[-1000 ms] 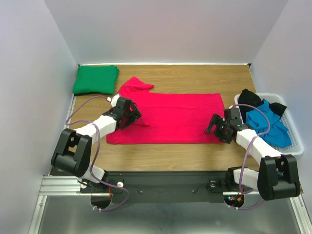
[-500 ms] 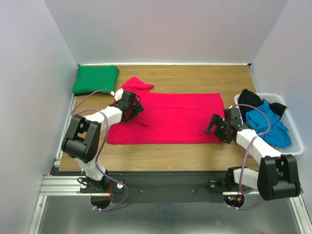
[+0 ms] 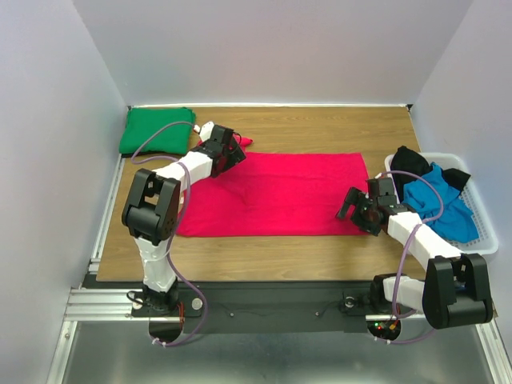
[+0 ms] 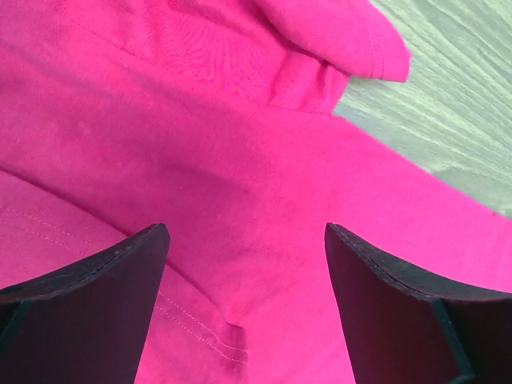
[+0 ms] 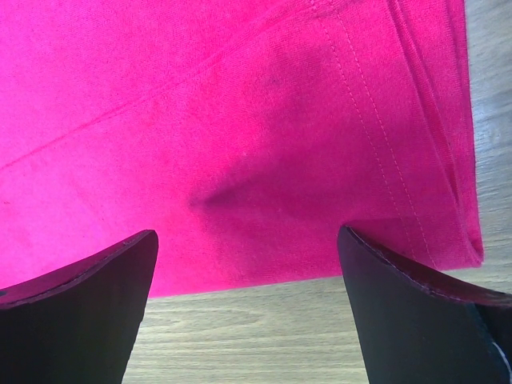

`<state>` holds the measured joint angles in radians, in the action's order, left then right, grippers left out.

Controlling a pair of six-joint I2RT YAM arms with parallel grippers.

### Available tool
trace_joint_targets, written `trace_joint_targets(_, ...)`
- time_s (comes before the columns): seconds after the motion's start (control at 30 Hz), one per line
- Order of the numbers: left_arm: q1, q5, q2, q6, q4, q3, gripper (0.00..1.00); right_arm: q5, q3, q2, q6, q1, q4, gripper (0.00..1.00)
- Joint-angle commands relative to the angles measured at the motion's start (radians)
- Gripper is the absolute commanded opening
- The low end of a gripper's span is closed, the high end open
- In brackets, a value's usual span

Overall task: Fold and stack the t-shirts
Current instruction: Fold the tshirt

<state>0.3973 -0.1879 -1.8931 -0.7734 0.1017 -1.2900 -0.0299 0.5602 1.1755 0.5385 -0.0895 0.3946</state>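
A crimson red t-shirt (image 3: 280, 194) lies spread flat across the middle of the table, one sleeve (image 3: 240, 142) sticking out at its far left corner. My left gripper (image 3: 234, 154) hovers open over that corner; the left wrist view shows red cloth (image 4: 240, 176) between the jaws, the sleeve (image 4: 336, 48) beyond. My right gripper (image 3: 356, 210) stands open at the shirt's near right corner, with hem (image 5: 384, 160) and bare wood (image 5: 248, 336) between its jaws. A folded green t-shirt (image 3: 157, 130) lies at the far left. Blue (image 3: 438, 204) and black (image 3: 410, 162) t-shirts lie in the basket.
A white slatted basket (image 3: 482, 228) stands at the table's right edge, beside the right arm. Walls close in the table on the left, back and right. Bare wood (image 3: 320, 128) runs behind the red shirt.
My left arm has swung away from me, from the red shirt's left edge up to its far left corner by the sleeve. The right arm has stayed put.
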Motion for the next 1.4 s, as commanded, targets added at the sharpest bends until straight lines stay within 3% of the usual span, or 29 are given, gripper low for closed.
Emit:
trace_joint_targets(0.0, -0.002, -0.015, 0.041, 0.028, 0.046, -0.008, 0.9, 0.015, 0.044, -0.017, -0.014, -0.004, 0.003, 1.0)
trace_joint_targets(0.23, -0.002, -0.058, 0.36, 0.011, 0.041, 0.236, 0.91, -0.041, 0.102, -0.054, -0.032, -0.004, 0.019, 1.0)
trace_joint_targets(0.43, -0.003, -0.067, 0.518, -0.012, 0.018, 0.443, 0.96, -0.079, 0.155, -0.086, -0.071, -0.01, 0.043, 1.0)
trace_joint_targets(0.73, -0.026, 0.033, 0.385, -0.012, -0.046, 0.503, 0.96, -0.073, 0.21, 0.154, -0.072, -0.085, -0.066, 1.0)
trace_joint_targets(0.93, -0.038, 0.042, 0.452, -0.079, -0.043, 0.648, 0.96, -0.073, 0.124, 0.205, -0.06, -0.093, -0.099, 1.0)
trace_joint_targets(1.1, -0.038, 0.087, 0.573, -0.148, -0.011, 0.812, 0.96, -0.096, -0.002, 0.103, 0.018, -0.095, -0.089, 1.0)
trace_joint_targets(1.23, -0.037, 0.163, 0.704, -0.164, -0.008, 0.848, 0.98, -0.154, -0.078, -0.013, 0.061, -0.095, -0.056, 1.0)
trace_joint_targets(1.37, -0.037, 0.088, 0.825, -0.231, 0.232, 0.805, 0.98, -0.128, -0.077, -0.125, 0.071, -0.096, 0.053, 1.0)
